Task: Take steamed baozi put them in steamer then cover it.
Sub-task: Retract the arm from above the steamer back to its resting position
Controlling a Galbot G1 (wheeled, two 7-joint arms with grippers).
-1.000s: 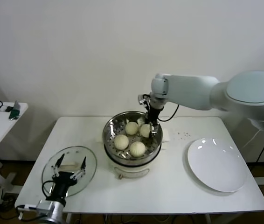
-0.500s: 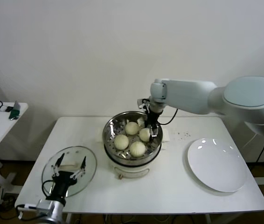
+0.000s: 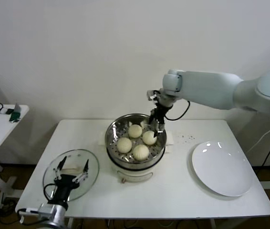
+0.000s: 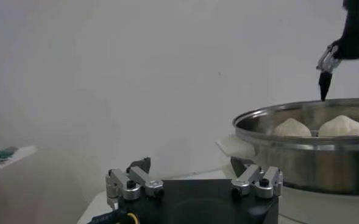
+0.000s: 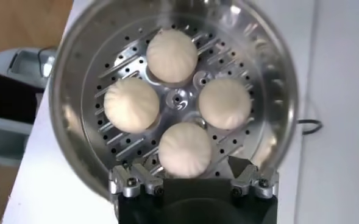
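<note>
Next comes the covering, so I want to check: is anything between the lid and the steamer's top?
Yes: the right hand hangs open over the steamer rim. The lid lies beside it.

A: Where's the right arm?
B: Stretched in from the right, its right end effector (image 3: 157,125) pointing down near the table's back edge, fingers spread, empty.
A: And the left end effector (image 3: 71,172)?
B: Up above the table's front-left corner, fingers wide apart, empty.

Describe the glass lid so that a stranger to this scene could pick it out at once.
Start at the white table and find the steel steamer at its middle. The glass lid lies flat near the table's front left corner, by the left gripper. Unlike the opaque white plate on the right, it is see-through with a white handle.
</note>
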